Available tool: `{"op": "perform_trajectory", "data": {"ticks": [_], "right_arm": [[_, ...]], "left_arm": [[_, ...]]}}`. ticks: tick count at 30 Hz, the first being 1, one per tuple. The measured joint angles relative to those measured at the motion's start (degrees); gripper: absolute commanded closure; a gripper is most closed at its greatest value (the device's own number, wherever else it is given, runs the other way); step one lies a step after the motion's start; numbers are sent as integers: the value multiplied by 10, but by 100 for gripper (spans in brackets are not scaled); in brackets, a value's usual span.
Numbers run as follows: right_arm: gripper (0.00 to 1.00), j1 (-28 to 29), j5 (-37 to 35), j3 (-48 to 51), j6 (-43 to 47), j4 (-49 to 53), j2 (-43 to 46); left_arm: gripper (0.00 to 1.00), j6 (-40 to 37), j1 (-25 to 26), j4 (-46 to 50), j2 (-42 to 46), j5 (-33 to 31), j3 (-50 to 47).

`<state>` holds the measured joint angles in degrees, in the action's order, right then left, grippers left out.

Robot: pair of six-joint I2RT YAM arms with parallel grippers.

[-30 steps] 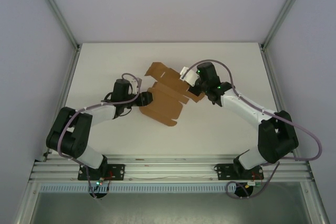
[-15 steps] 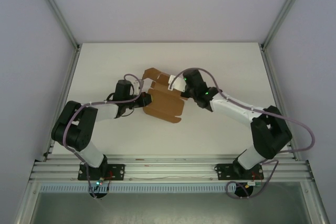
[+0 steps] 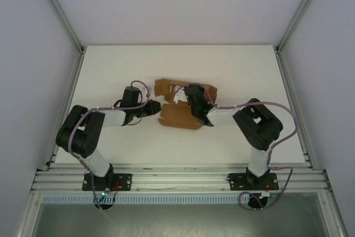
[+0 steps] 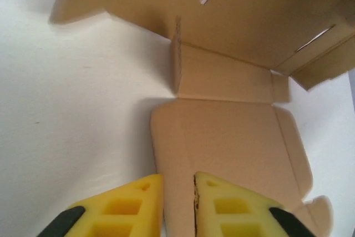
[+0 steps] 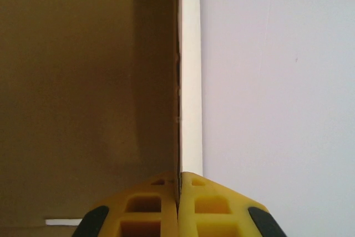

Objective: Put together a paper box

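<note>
Cardboard: the paper box (image 3: 178, 117), a brown die-cut cardboard sheet with flaps and slots, lies partly folded at the middle of the white table (image 3: 111, 70), between the two grippers.
Long axis: it runs left to right across the table, with one panel flat nearest the arms and another raised behind it.
Left gripper (image 4: 178, 180): its yellow fingers stand a narrow gap apart, low at the sheet's left edge. The flat, round-cornered panel lies straight ahead and shows through the gap. Nothing looks clamped.
Right gripper (image 5: 179, 177): its fingers are pressed together, and the thin edge of an upright panel runs into their seam. It looks pinched on that panel, over the sheet's middle.
Nearer arm: the left is closer to the flat panel's free edge, while the right is taken up with the raised panel.
Next move, judged: the left fingers would leave the flat panel and move back toward the raised panel's left end.
</note>
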<state>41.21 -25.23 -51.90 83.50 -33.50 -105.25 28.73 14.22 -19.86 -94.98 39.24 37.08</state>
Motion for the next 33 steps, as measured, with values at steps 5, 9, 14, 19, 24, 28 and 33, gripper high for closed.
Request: {"op": "perform_trajectory", "data": {"ticks": [5, 9, 14, 19, 24, 28, 33], "right_arm": [[100, 0, 22, 0, 0, 21, 24], [100, 0, 39, 0, 6, 24, 46], [100, 0, 56, 0, 23, 22, 54], [100, 0, 70, 0, 23, 23, 58], [100, 0, 71, 0, 23, 22, 58], [100, 0, 70, 0, 22, 22, 58], [100, 0, 66, -1, 21, 22, 55]], "left_arm": [[16, -15, 0, 44, 16, -42, 5], [0, -23, -16, 100, 52, -92, 32], [0, -24, -82, 159, 71, -181, 111], [0, -33, -121, 204, 6, -236, 239], [7, -48, -115, 200, -81, -184, 294], [24, -69, -94, 200, -123, -122, 295], [36, -85, -59, 148, -109, -62, 248]]}}
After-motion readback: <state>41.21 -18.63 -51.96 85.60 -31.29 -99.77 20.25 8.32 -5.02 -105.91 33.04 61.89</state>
